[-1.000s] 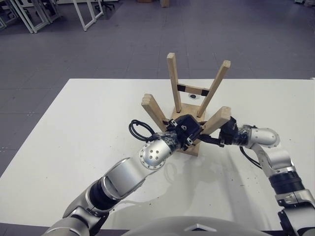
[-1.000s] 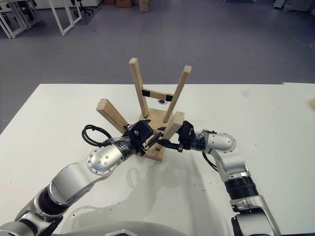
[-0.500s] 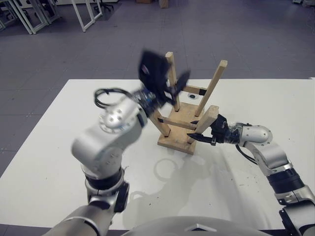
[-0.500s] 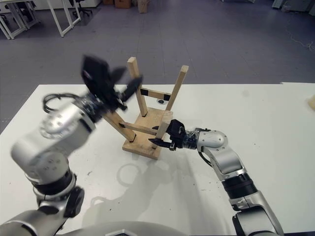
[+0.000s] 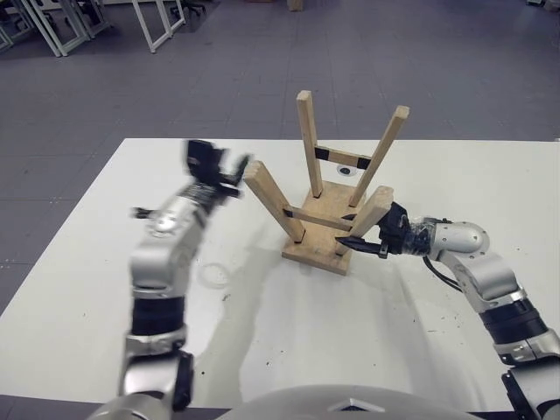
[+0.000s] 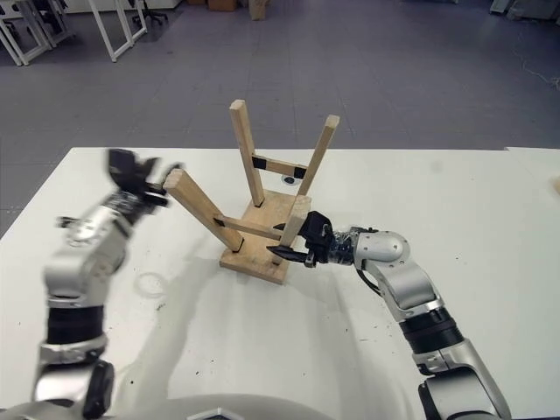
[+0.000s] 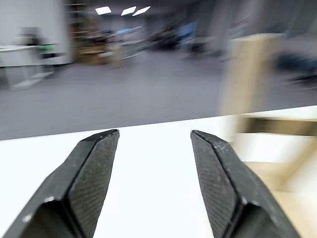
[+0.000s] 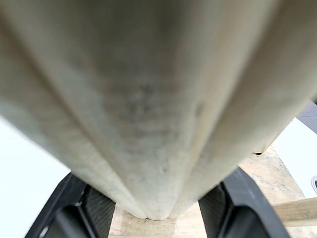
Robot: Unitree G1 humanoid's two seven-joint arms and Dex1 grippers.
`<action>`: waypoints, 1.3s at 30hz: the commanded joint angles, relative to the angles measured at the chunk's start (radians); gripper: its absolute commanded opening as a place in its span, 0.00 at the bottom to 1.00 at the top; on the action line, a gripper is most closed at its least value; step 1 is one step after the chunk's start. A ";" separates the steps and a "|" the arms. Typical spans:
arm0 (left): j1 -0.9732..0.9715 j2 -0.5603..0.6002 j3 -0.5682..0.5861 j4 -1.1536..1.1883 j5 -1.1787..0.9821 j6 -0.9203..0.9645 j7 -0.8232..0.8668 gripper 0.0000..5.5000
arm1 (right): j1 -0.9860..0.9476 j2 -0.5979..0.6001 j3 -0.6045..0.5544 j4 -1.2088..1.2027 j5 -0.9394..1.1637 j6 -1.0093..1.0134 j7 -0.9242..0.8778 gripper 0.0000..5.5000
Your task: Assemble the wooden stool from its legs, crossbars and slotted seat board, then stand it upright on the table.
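The wooden stool stands upside down mid-table, its seat board (image 5: pixel 317 251) flat on the top and its legs pointing up. Taped crossbars (image 5: pixel 343 158) join the legs. My right gripper (image 5: pixel 366 243) is shut on the near right leg (image 5: pixel 371 213) low down, just above the board; in the right wrist view that leg (image 8: pixel 148 99) sits between the black fingers (image 8: pixel 220 208). My left gripper (image 5: pixel 219 166) hovers open just left of the near left leg (image 5: pixel 273 199), holding nothing. The left wrist view has its fingers (image 7: pixel 94 168) apart, with the far left leg (image 7: pixel 247 74) blurred beyond.
The white table (image 5: pixel 105 262) has free room on the left and in front of the stool. A small round hole (image 5: pixel 343 172) lies behind the stool. Beyond the table's far edge is grey floor with white table frames (image 5: pixel 157 22).
My left arm has let go at the stool's base, swung up over it and come down to the left of the near left leg, gripper open. The right gripper has kept its hold.
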 commanded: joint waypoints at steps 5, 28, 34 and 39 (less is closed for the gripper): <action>0.225 -0.004 -0.308 -0.248 -0.044 0.040 -0.138 0.49 | 0.101 -0.066 0.084 0.072 -0.082 0.140 0.043 0.37; 0.373 0.121 -0.148 -0.004 0.190 -0.093 -0.090 0.48 | 0.024 -0.012 -0.063 -0.054 -0.073 0.004 -0.007 0.65; 0.396 0.150 -0.104 0.006 0.204 -0.079 -0.089 0.48 | 0.141 -0.139 -0.129 -0.165 -0.043 0.026 0.079 0.65; 0.371 0.148 -0.098 0.022 0.213 -0.080 -0.088 0.48 | 0.174 -0.181 -0.101 -0.155 -0.129 0.026 0.088 0.65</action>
